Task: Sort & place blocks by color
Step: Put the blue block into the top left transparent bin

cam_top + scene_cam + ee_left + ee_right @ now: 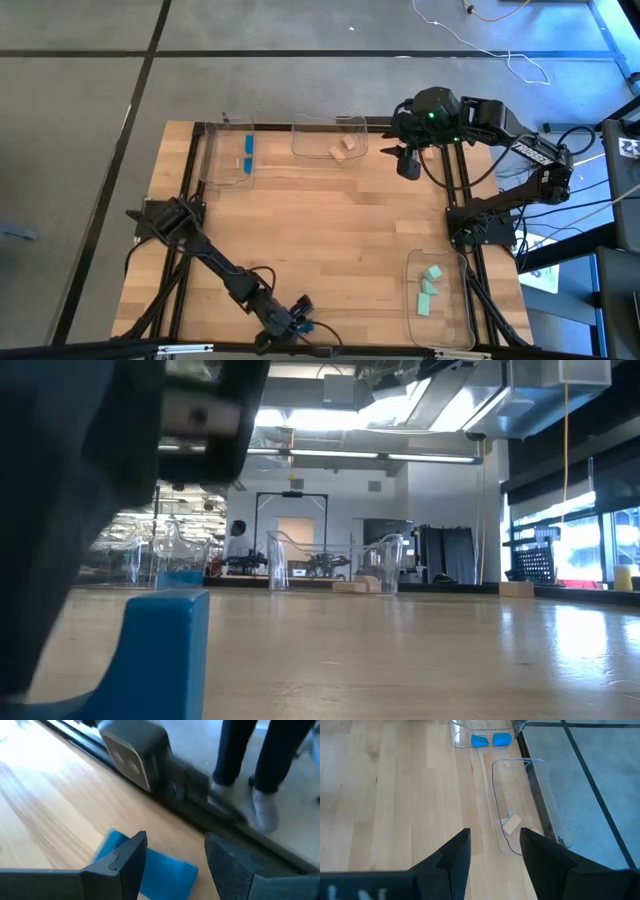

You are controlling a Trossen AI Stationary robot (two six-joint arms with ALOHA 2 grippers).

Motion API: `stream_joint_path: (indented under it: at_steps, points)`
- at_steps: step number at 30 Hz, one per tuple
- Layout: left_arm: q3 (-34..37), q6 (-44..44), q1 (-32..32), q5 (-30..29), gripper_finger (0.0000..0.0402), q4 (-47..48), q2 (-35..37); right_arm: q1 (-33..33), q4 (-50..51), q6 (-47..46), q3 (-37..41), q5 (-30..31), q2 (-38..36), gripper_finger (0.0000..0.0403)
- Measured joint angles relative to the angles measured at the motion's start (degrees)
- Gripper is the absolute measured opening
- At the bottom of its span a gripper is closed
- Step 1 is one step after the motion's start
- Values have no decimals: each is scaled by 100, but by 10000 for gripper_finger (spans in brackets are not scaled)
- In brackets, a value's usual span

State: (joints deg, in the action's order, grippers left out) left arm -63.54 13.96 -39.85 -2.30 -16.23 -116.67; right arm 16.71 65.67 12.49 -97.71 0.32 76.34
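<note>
A bright blue block lies on the table by the near edge, also close up in the low view. My left gripper is open just above it at the near edge; one finger covers part of the block. My right gripper is open and empty at the far right, above the table beside the tan tray. Two blue blocks lie in the far left tray, tan blocks in the far middle tray, and mint green blocks in the near right tray. My left gripper comes down at the blue block slanting from the table's far side, with its fingers apart. One finger stands in front of the block's near part, and I cannot tell whether it touches it. The block lies flat on the table.
Three clear plastic trays stand on the table: far left, far middle, near right. A black frame rail runs along the table's sides. The low camera's box sits at the near edge, with a person's legs beyond it.
</note>
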Motion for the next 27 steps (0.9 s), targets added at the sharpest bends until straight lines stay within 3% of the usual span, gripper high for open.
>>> stream_joint_path:
  at_steps: [7, 14, 27]
  points:
    - [-5, 356, -30, -36, 182, 224, -189, -1, -2, 0, 0, 0, 0, 171]
    - [-7, 287, -19, -11, 144, 349, -220, 0, -7, 0, 0, -3, 0, 171]
    - [-27, -1253, 296, 34, 37, 872, -187, 0, -17, -2, 0, -39, 2, 171]
